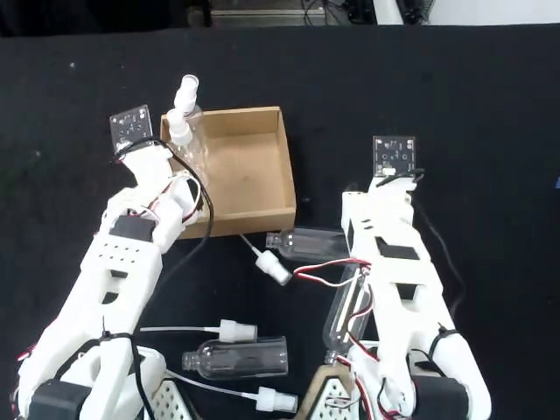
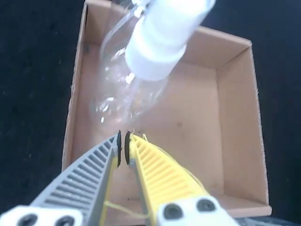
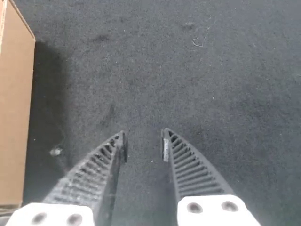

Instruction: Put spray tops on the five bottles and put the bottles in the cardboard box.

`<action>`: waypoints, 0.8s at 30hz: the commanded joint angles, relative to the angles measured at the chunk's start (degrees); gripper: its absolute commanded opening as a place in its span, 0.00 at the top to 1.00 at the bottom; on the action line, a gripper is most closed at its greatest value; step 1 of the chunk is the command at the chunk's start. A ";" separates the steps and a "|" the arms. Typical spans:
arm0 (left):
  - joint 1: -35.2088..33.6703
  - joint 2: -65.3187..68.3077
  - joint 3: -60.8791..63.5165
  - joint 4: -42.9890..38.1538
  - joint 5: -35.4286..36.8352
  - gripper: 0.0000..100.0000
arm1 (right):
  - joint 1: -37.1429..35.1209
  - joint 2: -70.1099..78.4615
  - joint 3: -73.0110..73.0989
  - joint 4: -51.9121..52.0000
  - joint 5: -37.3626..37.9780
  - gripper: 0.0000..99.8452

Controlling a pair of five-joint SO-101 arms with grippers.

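Sitting in the cardboard box point(image 2: 202, 127), spray-topped bottle point(image 2: 141, 66) just beyond clenched left gripper point(image 2: 123, 143), right gripper point(image 3: 143, 141) released

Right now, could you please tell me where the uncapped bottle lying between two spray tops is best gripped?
Probably grip the bottle across its mid-body, coming from straight above. It lies on its side, its wall straight and round there, while the neck narrows. A spray top lies close alongside, so descend carefully.
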 commanded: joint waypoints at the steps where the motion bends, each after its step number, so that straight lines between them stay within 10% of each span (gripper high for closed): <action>1: 0.66 -0.18 1.36 -5.98 0.00 0.97 | 0.53 0.04 -3.65 -1.67 0.18 0.90; 24: 1.54 5.10 -7.78 4.75 0.09 0.97 | 0.53 0.04 -3.65 -1.67 0.35 0.90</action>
